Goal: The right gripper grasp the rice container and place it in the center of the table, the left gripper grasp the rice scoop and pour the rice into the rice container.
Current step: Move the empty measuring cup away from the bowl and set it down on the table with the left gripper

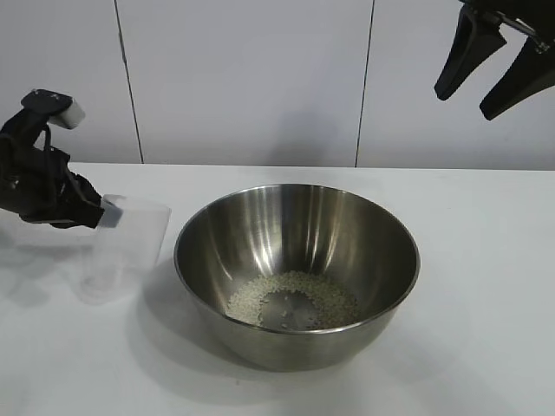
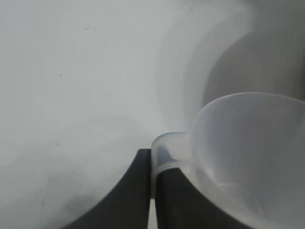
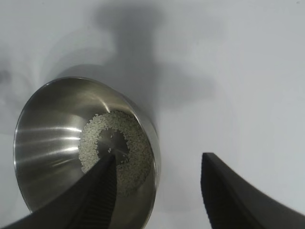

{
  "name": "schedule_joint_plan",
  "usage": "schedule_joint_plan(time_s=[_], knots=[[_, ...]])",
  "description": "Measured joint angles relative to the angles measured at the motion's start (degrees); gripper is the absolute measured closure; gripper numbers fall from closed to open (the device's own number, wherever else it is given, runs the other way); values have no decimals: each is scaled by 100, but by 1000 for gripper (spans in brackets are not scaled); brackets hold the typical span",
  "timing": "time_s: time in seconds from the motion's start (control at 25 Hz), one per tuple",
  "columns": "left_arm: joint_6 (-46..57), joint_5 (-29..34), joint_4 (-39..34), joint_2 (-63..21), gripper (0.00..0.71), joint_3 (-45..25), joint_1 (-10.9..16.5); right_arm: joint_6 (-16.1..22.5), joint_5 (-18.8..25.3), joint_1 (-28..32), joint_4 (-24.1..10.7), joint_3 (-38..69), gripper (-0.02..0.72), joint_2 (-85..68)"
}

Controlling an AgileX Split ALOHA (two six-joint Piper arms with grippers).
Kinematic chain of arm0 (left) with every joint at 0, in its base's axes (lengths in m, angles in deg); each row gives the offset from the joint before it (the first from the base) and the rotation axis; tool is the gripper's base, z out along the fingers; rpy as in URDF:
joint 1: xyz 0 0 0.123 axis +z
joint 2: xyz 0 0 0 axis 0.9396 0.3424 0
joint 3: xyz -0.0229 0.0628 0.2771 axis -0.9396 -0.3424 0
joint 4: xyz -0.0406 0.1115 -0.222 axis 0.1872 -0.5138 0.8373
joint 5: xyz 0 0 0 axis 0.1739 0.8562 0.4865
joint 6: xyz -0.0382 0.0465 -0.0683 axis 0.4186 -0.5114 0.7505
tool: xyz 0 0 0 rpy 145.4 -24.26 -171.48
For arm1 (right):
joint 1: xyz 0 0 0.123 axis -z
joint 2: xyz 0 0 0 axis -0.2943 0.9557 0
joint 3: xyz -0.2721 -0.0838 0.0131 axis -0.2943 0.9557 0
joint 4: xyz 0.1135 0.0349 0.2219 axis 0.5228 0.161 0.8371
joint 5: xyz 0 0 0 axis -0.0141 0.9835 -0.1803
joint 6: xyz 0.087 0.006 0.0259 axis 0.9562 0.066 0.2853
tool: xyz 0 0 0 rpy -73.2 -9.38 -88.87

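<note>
The stainless-steel mixing bowl [image 1: 297,276] stands upright on the white tabletop [image 1: 486,347] and serves as the reference for all positions below. The rice [image 1: 293,300] lies in a loose ring on the bowl floor, wholly inside the rim. The left claw [image 1: 94,213] is just beside the bowl, on the side away from the right arm, with its fingers pressed together on the small side handle of the clear plastic measuring cup [image 1: 121,250]. The cup is clear of the bowl rim and appears empty; in the exterior view its base sits close to the tabletop, and whether it touches cannot be determined. The right claw [image 1: 494,65] hangs high above the bowl and off to the far side, fingers spread and holding nothing. Judged from this layout, the pour is complete and only setting down the cup remains. Risks: the grip acts on a thin handle only, so the light cup can swing or slip when released; a release with the cup tilted can tip it over; any sideways travel toward the bowl can strike the rim and shift the bowl off centre.
</note>
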Motion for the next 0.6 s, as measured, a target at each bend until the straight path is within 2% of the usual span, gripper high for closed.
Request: schedule_joint_plan(time_s=[0.16,0.36,0.48,0.6], knots=[[182,797,-7,0,702,57,440,0,0,0,0,0,332,0],[-268,1964,-24,4,702,50,908,0,0,0,24,0,332,0],[-717,2201,-26,31,702,-69,1027,0,5,0,42,0,332,0],[-1229,2217,-60,58,702,-205,1027,0,5,0,53,0,332,0]])
